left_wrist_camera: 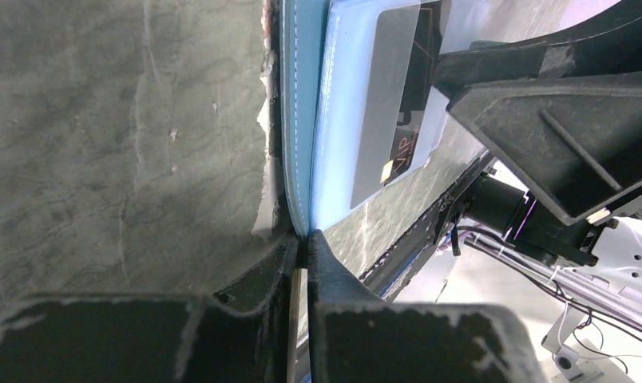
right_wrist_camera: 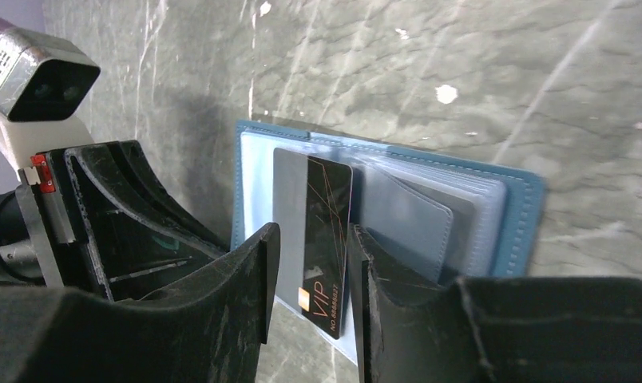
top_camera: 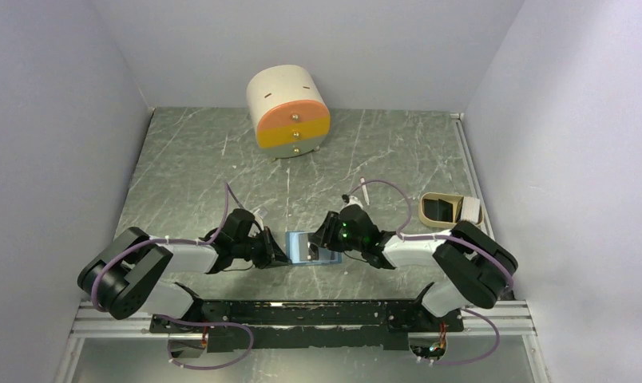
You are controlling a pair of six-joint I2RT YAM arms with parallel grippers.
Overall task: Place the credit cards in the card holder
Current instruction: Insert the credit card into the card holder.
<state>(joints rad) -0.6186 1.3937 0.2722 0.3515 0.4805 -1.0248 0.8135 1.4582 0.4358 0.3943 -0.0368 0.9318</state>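
Marble tabletop [top_camera: 198, 167], card holder [top_camera: 306, 246] between both tools, card [right_wrist_camera: 327, 239] half-inserted.

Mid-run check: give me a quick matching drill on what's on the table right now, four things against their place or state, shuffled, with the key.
Things:
1. card holder
2. black VIP card
3. drum-shaped drawer unit
4. beige oval tray

Places or states:
A. at the far edge of the table, orange front
B. lying open between the two grippers
C. near the right wall, beside the right arm
D. partly inside a clear pocket, between the right gripper fingers

Pairs: 1-B, 2-D, 3-A, 4-C
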